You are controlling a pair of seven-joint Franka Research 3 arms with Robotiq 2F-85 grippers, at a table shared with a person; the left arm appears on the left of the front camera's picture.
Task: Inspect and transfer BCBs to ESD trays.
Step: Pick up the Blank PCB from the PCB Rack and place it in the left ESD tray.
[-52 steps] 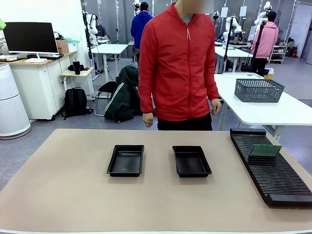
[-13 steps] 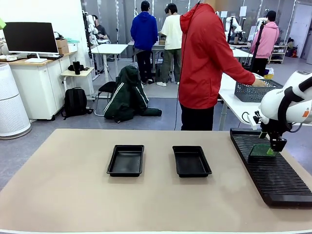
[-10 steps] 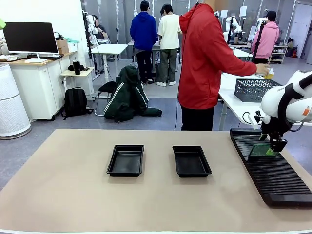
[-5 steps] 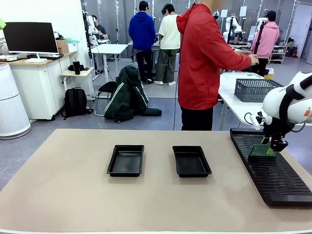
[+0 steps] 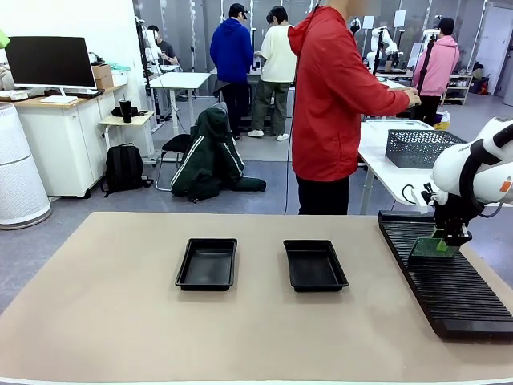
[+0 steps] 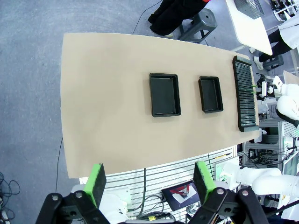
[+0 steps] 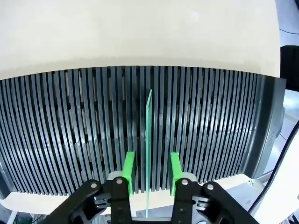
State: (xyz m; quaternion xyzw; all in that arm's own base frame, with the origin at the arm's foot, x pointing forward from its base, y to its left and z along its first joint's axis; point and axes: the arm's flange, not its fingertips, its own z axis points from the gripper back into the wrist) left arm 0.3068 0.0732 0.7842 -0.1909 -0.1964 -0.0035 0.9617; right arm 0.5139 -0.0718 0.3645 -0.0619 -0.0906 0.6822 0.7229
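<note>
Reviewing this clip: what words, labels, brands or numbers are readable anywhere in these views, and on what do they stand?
No text can be read in any view.
White sheets on the far wall: too small to read.
Orange mark on the right arm: blurred, unreadable.
Red and white screen in the left wrist view: too small to read.

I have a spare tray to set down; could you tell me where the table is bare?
Bare: the table left of the left tray, and the near strip before both trays. Narrower: the gaps between the trays and between right tray and rack. Crowded: the rack's far end, where the right jaws straddle the BCB.
</note>
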